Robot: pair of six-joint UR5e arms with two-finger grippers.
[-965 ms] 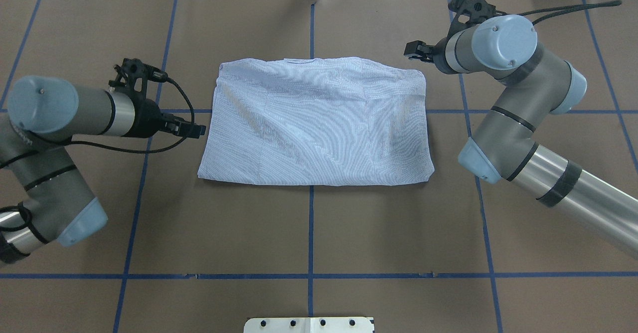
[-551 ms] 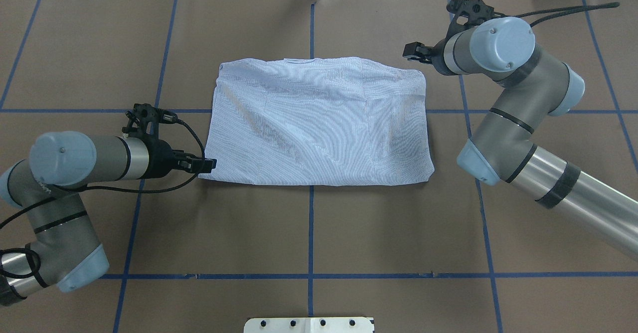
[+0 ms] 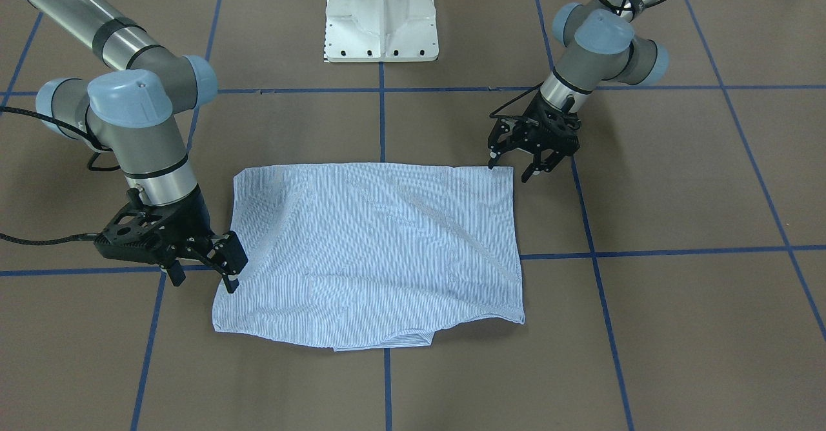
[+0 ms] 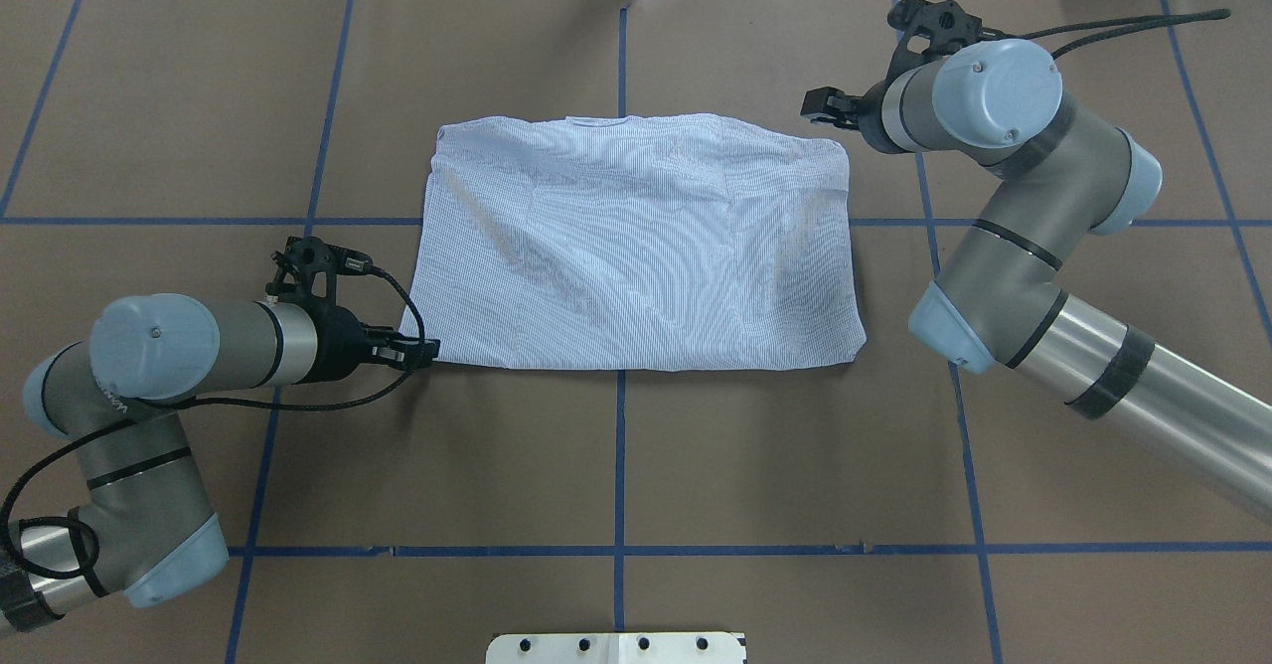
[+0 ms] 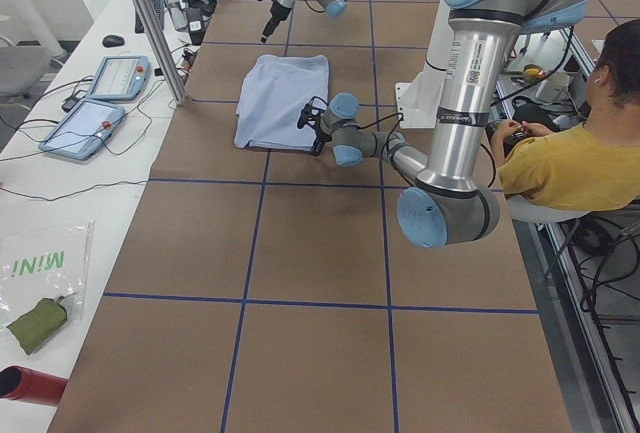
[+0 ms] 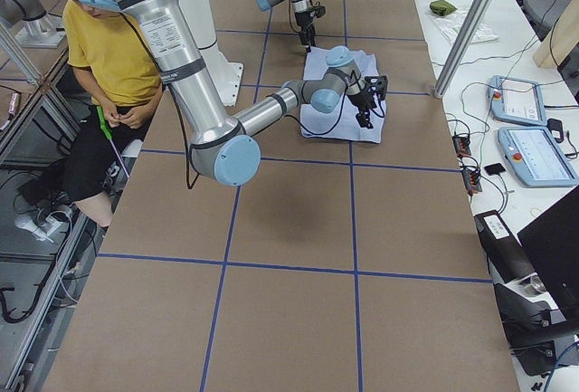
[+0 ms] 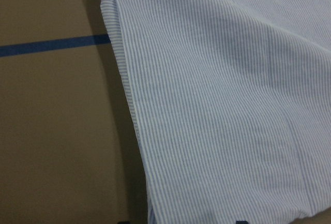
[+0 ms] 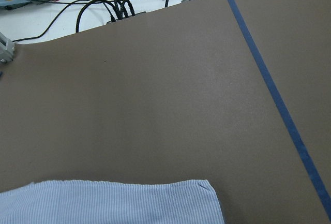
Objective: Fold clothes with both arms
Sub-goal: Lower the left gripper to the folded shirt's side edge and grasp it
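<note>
Two corners look ready to be taken, and neither is held yet. At the left of the overhead view, the left gripper [image 4: 425,351] sits low at the shirt's near-left corner with its jaws apart. The left wrist camera shows the striped edge running down between its two dark fingertips, so it straddles the cloth without having closed on it. In the middle, the blue-and-white striped shirt [image 4: 636,247] lies flat on the brown paper-covered table [image 4: 636,465], across the centre blue tape line [image 4: 618,445]. It is already folded into a rough rectangle, with no sleeve showing and the neck edge along the far side. At the right, the right gripper [image 4: 821,104] stands just beside the far-right corner. Its fingers are spread wide in the front-facing view and hold nothing, and its wrist camera sees that corner at the bottom of its picture with bare table beyond. By this layout, the sleeve and side folds seem done and at least one more fold is left, probably a halving of the rectangle, which needs both grips first. Compared with a second ago, the left gripper has travelled along the shirt's left edge from about its middle to the near corner, toward the robot. The right gripper has barely shifted, and the shirt lies as it did.
</note>
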